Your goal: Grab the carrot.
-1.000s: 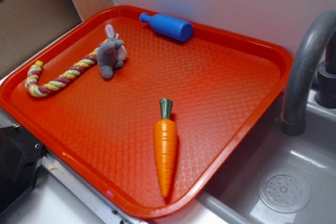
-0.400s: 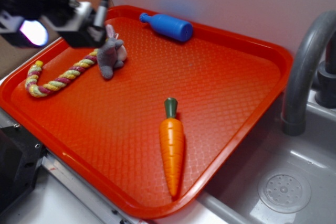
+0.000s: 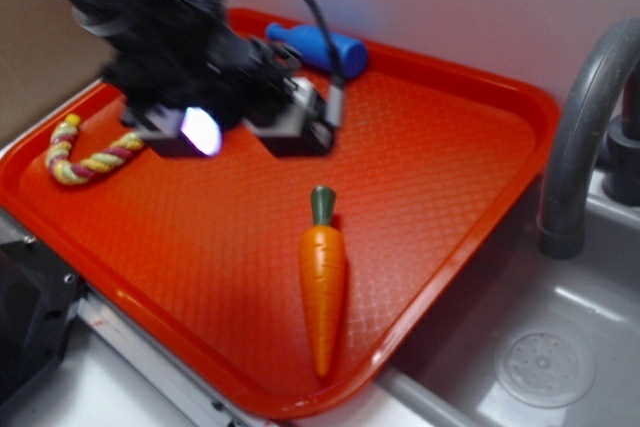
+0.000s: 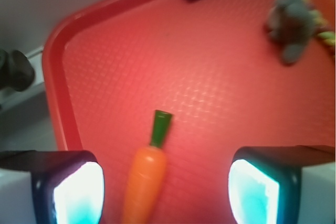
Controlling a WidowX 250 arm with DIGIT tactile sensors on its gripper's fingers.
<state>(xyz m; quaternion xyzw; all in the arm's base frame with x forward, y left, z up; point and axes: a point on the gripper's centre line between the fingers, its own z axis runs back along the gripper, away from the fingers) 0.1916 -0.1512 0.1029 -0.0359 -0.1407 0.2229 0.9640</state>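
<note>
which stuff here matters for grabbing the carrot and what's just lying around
For the job:
carrot
gripper, fingers wide apart

Just lying about:
blue bottle
rope toy
stuffed bunny
faucet

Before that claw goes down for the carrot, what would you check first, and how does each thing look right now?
1. Claw open wide enough: ok, both fingers stand far apart.
2. Claw empty: ok, nothing is held between the fingers.
3. Carrot free to grab: ok, it lies flat on the red tray with nothing touching it.
4. Carrot centred between the fingers: not ok, in the wrist view it sits nearer the left-hand finger.
5. Other toys out of the way: ok, the blue bottle, rope and plush bunny lie far off.
6. Height above the tray: ok, the claw is still well above it.
</note>
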